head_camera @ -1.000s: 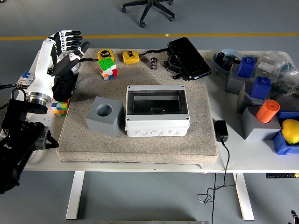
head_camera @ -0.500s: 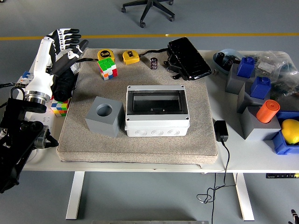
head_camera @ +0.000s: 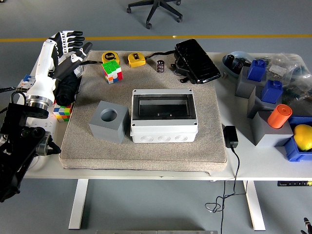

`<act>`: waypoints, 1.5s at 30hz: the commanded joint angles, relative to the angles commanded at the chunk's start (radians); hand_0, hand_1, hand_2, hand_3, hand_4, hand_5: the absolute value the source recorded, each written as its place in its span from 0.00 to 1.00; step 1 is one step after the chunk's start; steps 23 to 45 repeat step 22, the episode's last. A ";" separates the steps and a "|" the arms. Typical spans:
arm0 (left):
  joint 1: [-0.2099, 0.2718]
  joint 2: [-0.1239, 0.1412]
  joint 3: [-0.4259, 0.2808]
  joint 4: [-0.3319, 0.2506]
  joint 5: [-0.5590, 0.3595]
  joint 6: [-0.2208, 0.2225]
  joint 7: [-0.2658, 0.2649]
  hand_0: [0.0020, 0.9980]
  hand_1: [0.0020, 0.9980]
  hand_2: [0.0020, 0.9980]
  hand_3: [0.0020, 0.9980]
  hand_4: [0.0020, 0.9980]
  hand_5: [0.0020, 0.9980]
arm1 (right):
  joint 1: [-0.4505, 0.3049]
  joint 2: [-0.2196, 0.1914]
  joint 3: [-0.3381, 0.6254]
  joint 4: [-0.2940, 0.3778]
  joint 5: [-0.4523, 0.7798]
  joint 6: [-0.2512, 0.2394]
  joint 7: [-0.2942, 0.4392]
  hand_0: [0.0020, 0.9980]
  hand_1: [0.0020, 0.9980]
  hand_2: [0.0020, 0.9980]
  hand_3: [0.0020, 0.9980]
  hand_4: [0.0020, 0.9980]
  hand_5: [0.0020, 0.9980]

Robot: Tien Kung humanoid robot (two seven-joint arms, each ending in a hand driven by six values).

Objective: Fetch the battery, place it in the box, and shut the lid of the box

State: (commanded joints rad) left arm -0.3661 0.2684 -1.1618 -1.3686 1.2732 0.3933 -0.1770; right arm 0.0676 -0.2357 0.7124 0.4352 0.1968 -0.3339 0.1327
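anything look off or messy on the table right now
Mostly tidy. The beige mat ends just short of the table's near edge, and the table's right end is cluttered with blocks and bins. The grey box sits square on the mat. The left robot hand hovers, holding nothing.

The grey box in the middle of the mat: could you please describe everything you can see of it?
The grey box is a light grey, plastic-looking rectangular enclosure sitting flat on the beige mat, near its centre. Its top has a dark, see-through window panel set in a pale frame, with screw recesses at the corners. The front wall carries a row of round knock-out circles. A grey cube with a round hole stands just to its left, close by; whether they touch is unclear. No hand is on it.
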 joint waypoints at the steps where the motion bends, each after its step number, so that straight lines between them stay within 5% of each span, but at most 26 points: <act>1: 0.000 0.000 0.000 0.000 0.000 0.000 0.000 0.58 0.67 0.66 0.67 0.96 0.60 | 0.000 0.000 0.000 0.000 0.000 0.000 0.000 0.59 0.61 0.62 0.56 0.97 0.54; 45: -0.046 0.016 0.000 0.005 -0.001 -0.002 -0.004 0.58 0.67 0.65 0.67 0.97 0.60 | 0.035 0.007 -0.056 -0.005 0.010 0.015 -0.009 0.59 0.61 0.62 0.56 0.97 0.54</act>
